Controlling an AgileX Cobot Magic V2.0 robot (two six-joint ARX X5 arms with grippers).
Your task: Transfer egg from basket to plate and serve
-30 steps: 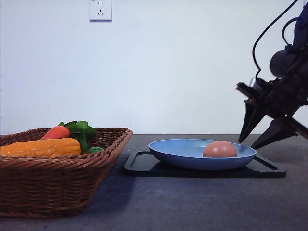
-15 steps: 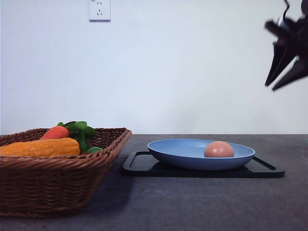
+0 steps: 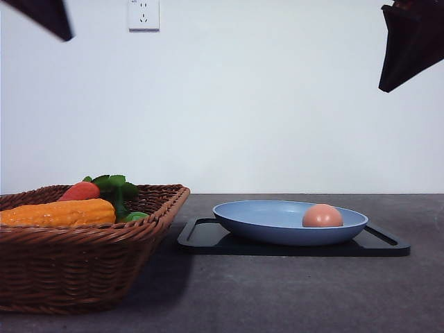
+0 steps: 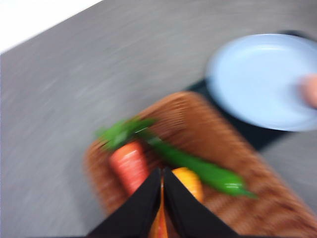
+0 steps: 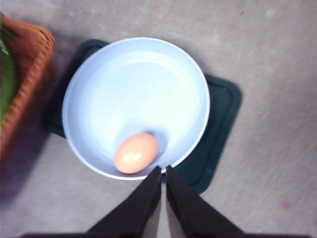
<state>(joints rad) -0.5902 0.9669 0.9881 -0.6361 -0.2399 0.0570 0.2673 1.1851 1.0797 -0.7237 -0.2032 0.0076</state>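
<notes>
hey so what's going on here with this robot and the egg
The egg lies in the blue plate, which sits on a black tray. Nothing holds it: the right gripper hangs high above the plate, fingers together. The left gripper, also closed, is over the basket with its corn and carrot.

The egg lay in the light blue plate, near its rim. The plate sat on a black tray. The right end effector, fingers together, hung above.

The left wrist view was smeared by motion blur, and the egg was cut off at its edge. In the front view the basket ran off the frame, and the right gripper was cropped at the corner.
</notes>
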